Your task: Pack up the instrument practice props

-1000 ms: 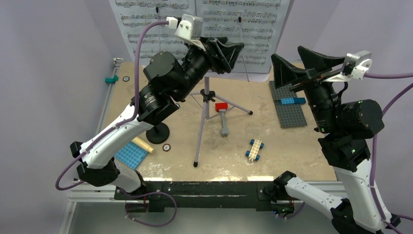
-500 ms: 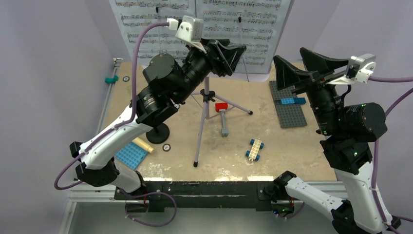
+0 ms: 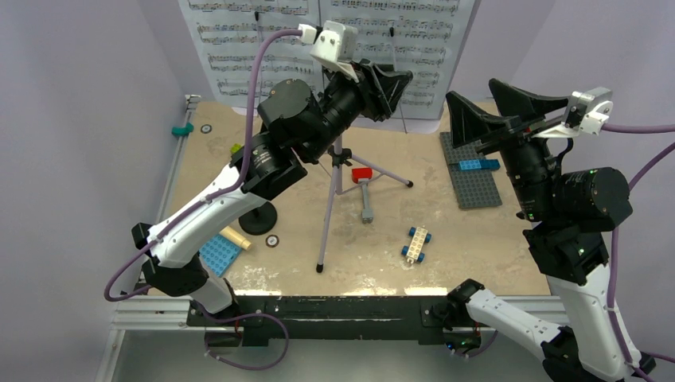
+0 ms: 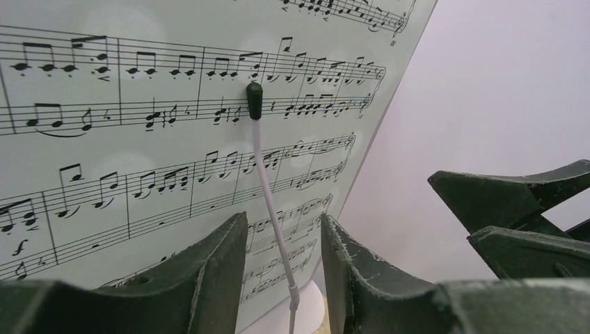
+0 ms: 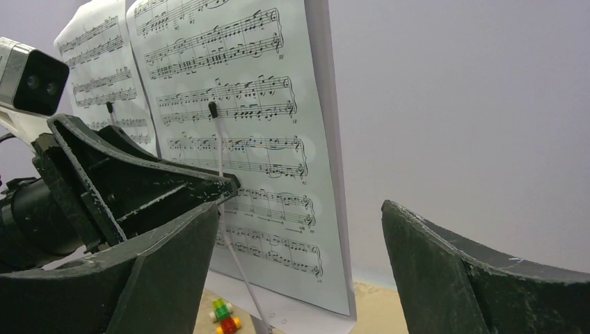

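White sheet-music pages [image 3: 382, 40] stand on the lilac tripod music stand [image 3: 334, 183] at the back of the table. My left gripper [image 3: 398, 83] is raised right up against the right-hand page [image 4: 139, 139]. It is open partway, and the thin white page-holder wire [image 4: 268, 188] runs between its fingers [image 4: 216, 278] without touching either. My right gripper [image 3: 471, 89] hangs wide open and holds nothing, facing the same page [image 5: 236, 139] from the right. The black round-base mic stand [image 3: 259, 216] and the cream-yellow microphone [image 3: 236, 237] lie on the table under the left arm.
A grey studded plate [image 3: 476, 187] with a blue brick [image 3: 477, 165] lies at the right, and a blue plate [image 3: 216, 253] at the front left. A red-and-grey brick piece [image 3: 363, 175] and a wheeled brick car [image 3: 415, 243] sit between the tripod legs and the front edge.
My left arm has edged to the right, closer to the right-hand page, and its jaws have narrowed. The right gripper has barely moved and stays wide open.
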Available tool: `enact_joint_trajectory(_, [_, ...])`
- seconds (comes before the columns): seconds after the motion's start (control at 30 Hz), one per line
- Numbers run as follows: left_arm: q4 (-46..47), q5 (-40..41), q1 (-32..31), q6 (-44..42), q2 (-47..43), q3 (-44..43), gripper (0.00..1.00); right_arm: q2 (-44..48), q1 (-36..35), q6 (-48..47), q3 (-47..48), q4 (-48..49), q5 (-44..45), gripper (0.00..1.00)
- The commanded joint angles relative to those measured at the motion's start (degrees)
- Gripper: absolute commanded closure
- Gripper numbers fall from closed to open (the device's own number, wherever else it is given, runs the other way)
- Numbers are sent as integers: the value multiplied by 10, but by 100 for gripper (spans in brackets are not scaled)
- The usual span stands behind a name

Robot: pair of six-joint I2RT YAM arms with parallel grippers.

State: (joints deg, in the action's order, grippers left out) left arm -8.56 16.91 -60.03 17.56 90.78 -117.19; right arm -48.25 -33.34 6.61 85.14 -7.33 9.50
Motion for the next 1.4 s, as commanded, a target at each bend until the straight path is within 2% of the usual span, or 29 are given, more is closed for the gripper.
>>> enact_joint_trajectory(0.0, [4,-3,-2,-1,0,-26,55,-2,1,6,13,2,2,9])
enact_joint_trajectory(0.2, [17,-11,-2,-8,-2,-23,68,-1,1,0,9,9,-29,6])
enact_joint_trajectory(0.47, [37,-27,-2,-12,-15,-2,100,-2,1,-4,16,8,-46,5])
enact_joint_trajectory(1.07, [76,-71,-4,3,-66,73,100,-11,1,-42,42,12,-16,4])
enact_joint_trajectory(1.37, [95,-90,-11,5,-86,92,100,-17,2,-31,32,13,-30,4])
